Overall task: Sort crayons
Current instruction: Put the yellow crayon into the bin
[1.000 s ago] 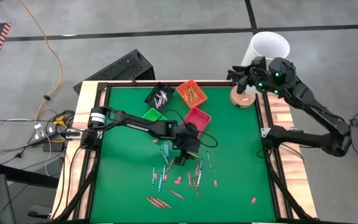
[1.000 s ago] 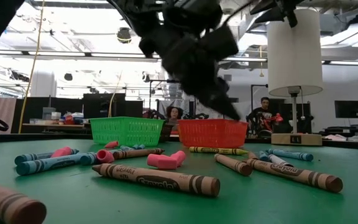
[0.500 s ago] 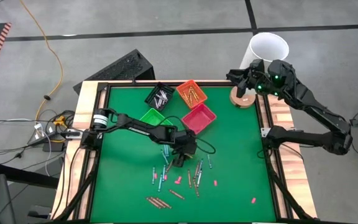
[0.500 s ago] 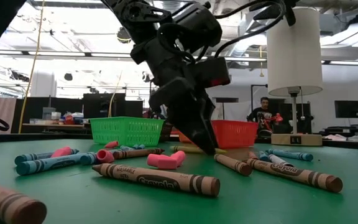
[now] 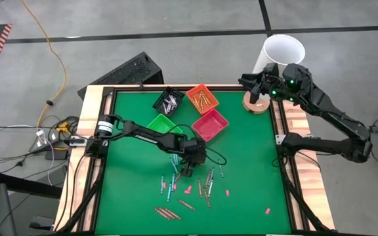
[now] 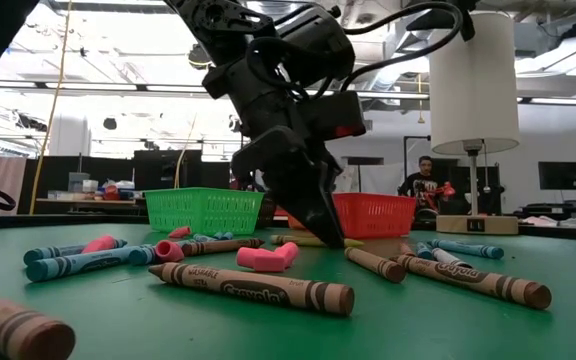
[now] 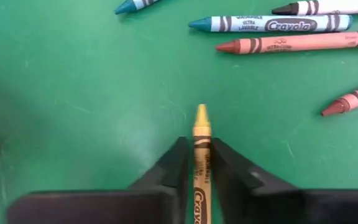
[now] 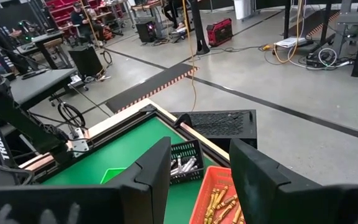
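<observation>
The green table point(image 5: 136, 190) carries scattered crayons point(image 5: 205, 182) and four bins at its far side. The left gripper point(image 7: 196, 163) has descended to mid-table, and its jaws have closed from spread to pinching a yellow crayon point(image 7: 201, 140) lying flat. Grasp is achieved; lifting follows. The right gripper point(image 8: 196, 171) idles raised near the lamp point(image 5: 275, 65), jaws spread.
</observation>
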Robot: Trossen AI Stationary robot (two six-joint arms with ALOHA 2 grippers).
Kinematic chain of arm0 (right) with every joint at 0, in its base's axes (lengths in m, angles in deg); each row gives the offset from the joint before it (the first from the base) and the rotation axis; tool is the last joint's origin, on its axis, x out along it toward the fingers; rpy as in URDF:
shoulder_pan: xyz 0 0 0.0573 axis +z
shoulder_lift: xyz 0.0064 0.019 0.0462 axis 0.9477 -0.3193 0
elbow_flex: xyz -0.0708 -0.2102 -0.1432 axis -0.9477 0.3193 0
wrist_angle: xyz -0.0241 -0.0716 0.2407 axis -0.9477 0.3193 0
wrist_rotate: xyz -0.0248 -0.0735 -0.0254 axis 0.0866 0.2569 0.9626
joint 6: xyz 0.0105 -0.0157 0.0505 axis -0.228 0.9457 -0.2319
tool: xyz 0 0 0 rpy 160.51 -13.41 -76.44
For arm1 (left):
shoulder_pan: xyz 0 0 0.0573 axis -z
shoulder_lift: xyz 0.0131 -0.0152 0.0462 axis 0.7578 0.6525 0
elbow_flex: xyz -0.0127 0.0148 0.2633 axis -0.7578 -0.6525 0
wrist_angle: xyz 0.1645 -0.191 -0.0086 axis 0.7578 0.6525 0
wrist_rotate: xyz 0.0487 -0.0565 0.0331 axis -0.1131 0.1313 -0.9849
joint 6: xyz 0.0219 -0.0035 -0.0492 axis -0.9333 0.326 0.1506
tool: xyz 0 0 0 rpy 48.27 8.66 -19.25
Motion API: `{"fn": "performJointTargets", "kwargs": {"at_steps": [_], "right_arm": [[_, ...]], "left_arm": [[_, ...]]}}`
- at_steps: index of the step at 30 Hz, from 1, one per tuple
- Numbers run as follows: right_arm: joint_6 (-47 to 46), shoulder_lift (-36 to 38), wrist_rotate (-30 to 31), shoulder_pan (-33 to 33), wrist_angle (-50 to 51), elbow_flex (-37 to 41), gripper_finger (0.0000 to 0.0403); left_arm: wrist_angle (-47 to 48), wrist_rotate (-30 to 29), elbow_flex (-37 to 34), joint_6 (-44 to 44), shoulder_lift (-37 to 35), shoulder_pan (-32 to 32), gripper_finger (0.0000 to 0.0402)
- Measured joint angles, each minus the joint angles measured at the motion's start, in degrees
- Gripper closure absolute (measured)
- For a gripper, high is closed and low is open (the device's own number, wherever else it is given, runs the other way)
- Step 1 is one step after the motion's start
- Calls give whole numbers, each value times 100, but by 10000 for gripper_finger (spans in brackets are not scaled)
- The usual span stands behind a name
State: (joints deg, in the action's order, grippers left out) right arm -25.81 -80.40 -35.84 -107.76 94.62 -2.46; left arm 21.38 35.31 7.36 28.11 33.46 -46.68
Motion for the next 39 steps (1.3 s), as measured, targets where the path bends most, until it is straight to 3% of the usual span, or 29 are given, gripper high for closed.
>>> {"fn": "performJointTargets", "kwargs": {"at_steps": [3,14,21,31,39], "right_arm": [[-8,1,0,0,-4,0,239],[-8,366,-153,1,-33,0,239],[144,810,-364,133,-59,0,239],[160,832,-463,992,-203,0,239],[171,-9,-408,1770,-1092,2,237]], "left_arm": [[3,-33,5,198,-7,0,391],[357,83,583,844,-292,-24,398],[272,-497,1045,925,-993,-199,399],[-1236,-685,1117,1296,-2581,-648,399],[-2236,-655,1108,1295,-3197,-752,399]]}}
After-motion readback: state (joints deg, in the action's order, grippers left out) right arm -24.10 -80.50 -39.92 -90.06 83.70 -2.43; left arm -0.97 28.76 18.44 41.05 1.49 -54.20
